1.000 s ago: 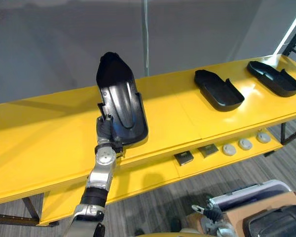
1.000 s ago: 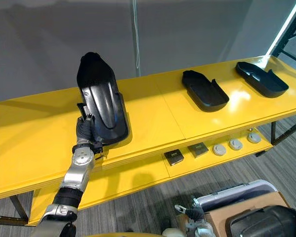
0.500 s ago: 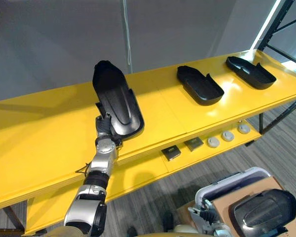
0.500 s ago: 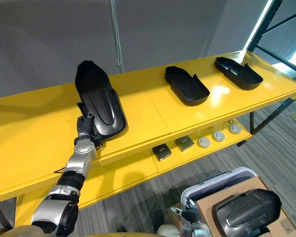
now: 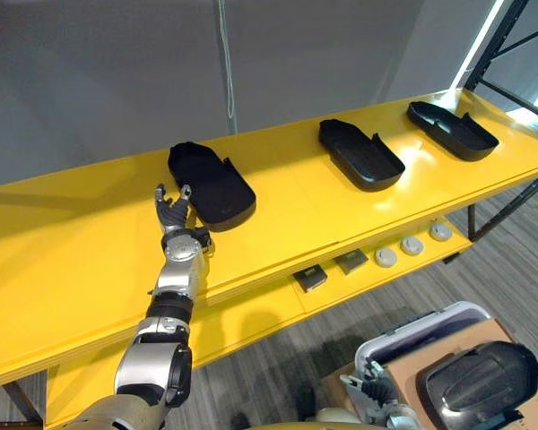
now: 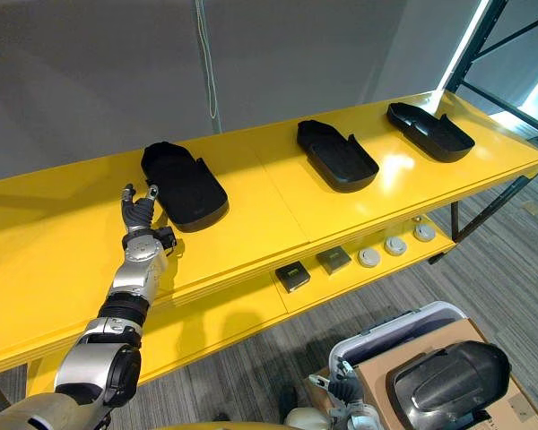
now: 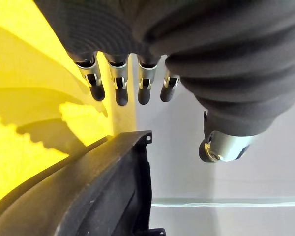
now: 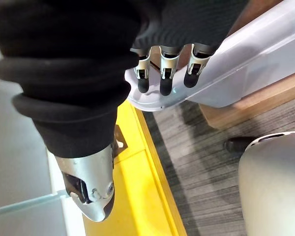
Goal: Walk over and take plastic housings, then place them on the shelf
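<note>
While its right hand point(image 8: 162, 73) hung slack-fingered by the brown cardboard box point(image 6: 377, 381) with a spare housing point(image 6: 448, 381), the left hand point(image 5: 172, 213) hovered, fingers spread, just beside the black plastic housing point(image 5: 211, 184) lying flat on the yellow shelf point(image 5: 72, 242), apparently placed to continue the row of two matching housings point(image 5: 360, 154) point(image 5: 452, 131) beyond.

3 black housings point(image 5: 212, 184) on yellow shelf point(image 5: 72, 242); grey streaked floor point(image 5: 520, 260), white bin point(image 5: 412, 330), brown box point(image 5: 405, 371).

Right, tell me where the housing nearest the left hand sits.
In the left eye view the housing lies on the yellow shelf, toward its left side, just beyond the open left hand and left of the middle housing.
</note>
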